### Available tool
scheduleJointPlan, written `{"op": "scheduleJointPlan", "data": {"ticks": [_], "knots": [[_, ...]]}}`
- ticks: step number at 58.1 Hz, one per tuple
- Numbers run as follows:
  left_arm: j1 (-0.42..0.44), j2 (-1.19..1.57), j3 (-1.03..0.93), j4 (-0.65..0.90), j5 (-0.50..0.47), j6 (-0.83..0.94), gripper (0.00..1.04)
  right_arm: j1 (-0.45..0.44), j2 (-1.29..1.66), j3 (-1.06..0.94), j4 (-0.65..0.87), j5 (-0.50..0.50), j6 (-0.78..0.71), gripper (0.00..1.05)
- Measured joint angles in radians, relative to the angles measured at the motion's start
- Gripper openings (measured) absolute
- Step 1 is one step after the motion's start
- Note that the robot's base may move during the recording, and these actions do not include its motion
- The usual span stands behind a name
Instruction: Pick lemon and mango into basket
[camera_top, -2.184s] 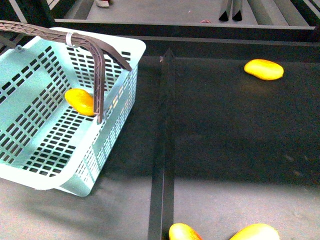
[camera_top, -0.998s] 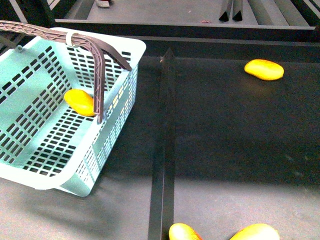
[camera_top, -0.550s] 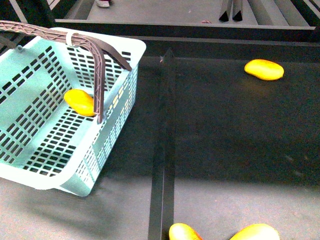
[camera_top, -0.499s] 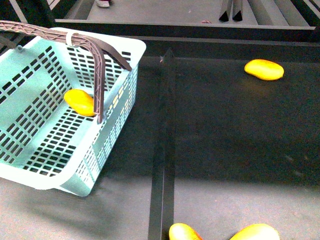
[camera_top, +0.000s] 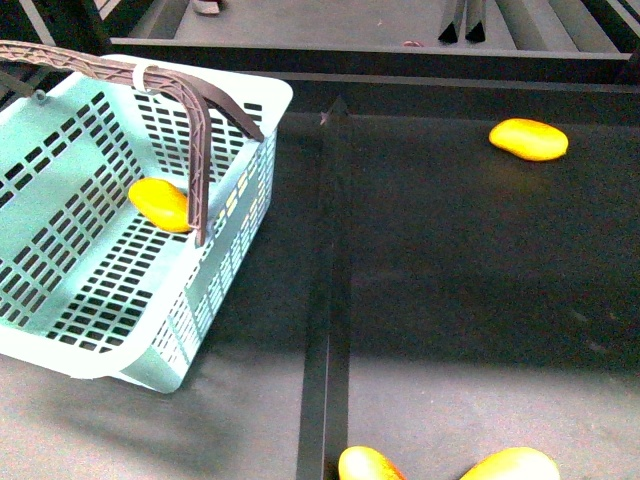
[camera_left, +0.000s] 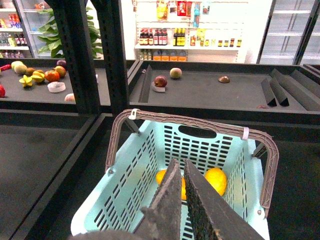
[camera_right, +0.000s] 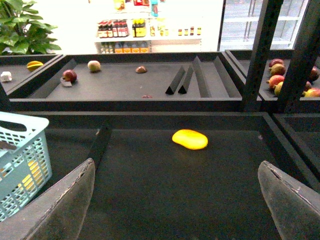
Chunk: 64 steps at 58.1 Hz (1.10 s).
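The turquoise basket (camera_top: 60, 290) stands at the left with its grey-brown handle (camera_top: 195, 150) raised. Two yellow-orange fruits lie inside it. In the left wrist view my left gripper (camera_left: 180, 162) hangs shut and empty over the basket (camera_left: 135, 175). Past it lie two yellow-orange fruits in the basket, one rounder (camera_left: 216, 180) and one (camera_left: 160, 176) partly behind the fingers. I cannot tell which is the lemon. A mango (camera_top: 527, 139) lies on the dark shelf at the far right. My right gripper (camera_right: 176, 165) is open and faces that mango (camera_right: 190, 139) from some way off. Neither gripper shows in the front view.
A raised black divider rail (camera_top: 325, 300) runs between the basket's side and the mango's side. Two more yellow-red fruits (camera_top: 368, 465) (camera_top: 510, 465) sit at the near edge. Black upright posts (camera_left: 75, 55) and a back shelf with fruit and wedge dividers (camera_right: 182, 80) stand beyond.
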Motion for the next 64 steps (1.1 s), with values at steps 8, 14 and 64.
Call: {"op": "scheduleJointPlan", "data": {"ticks": [8,14,64], "knots": [[0.000,0.000,0.000,0.000,0.000,0.000,0.04,0.000,0.000,0.000,0.000,0.000,0.000,0.96],[0.000,0.000,0.000,0.000,0.000,0.000,0.04,0.000,0.000,0.000,0.000,0.000,0.000,0.96],[0.000,0.000,0.000,0.000,0.000,0.001,0.98,0.000,0.000,0.000,0.000,0.000,0.000,0.96]]}}
